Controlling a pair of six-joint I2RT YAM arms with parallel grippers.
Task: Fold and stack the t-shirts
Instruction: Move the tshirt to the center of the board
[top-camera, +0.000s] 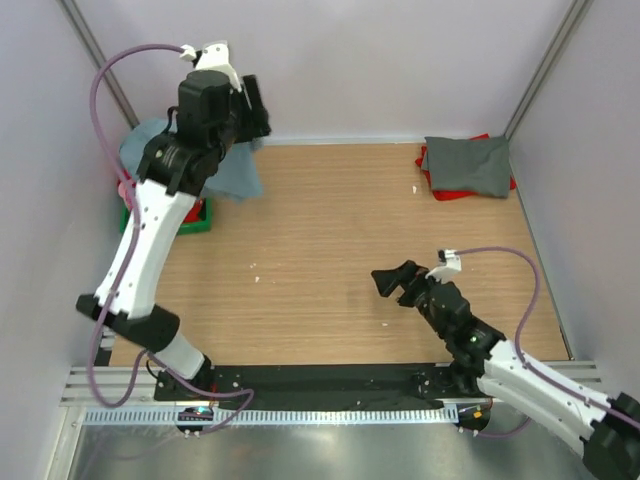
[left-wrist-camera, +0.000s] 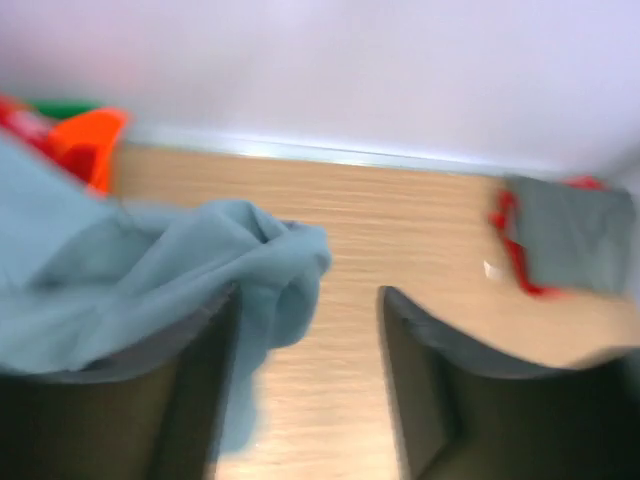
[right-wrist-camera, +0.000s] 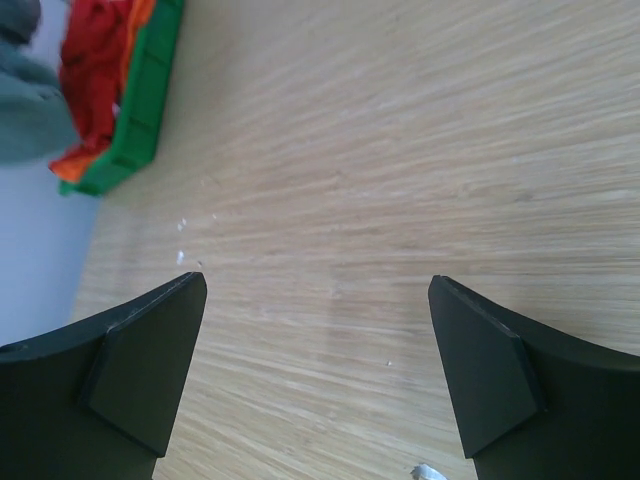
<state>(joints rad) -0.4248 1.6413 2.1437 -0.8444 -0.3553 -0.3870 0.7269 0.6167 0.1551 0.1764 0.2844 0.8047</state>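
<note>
The right gripper (top-camera: 396, 281) hovers over the near right of the table (top-camera: 320, 220), fingers spread wide and empty. Farther back on the left, the raised left gripper (top-camera: 254, 112) shows blurred fingers apart, with the blue-grey t-shirt (top-camera: 238, 176) draped over one, beside the green crate (top-camera: 196, 222). The darker grey t-shirt (top-camera: 467, 165) lies folded far right.

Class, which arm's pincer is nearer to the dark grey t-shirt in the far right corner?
Right. The right pincer sits on the near side of the dark grey t-shirt; the left pincer is across the table, far left, at the blue-grey t-shirt.
</note>
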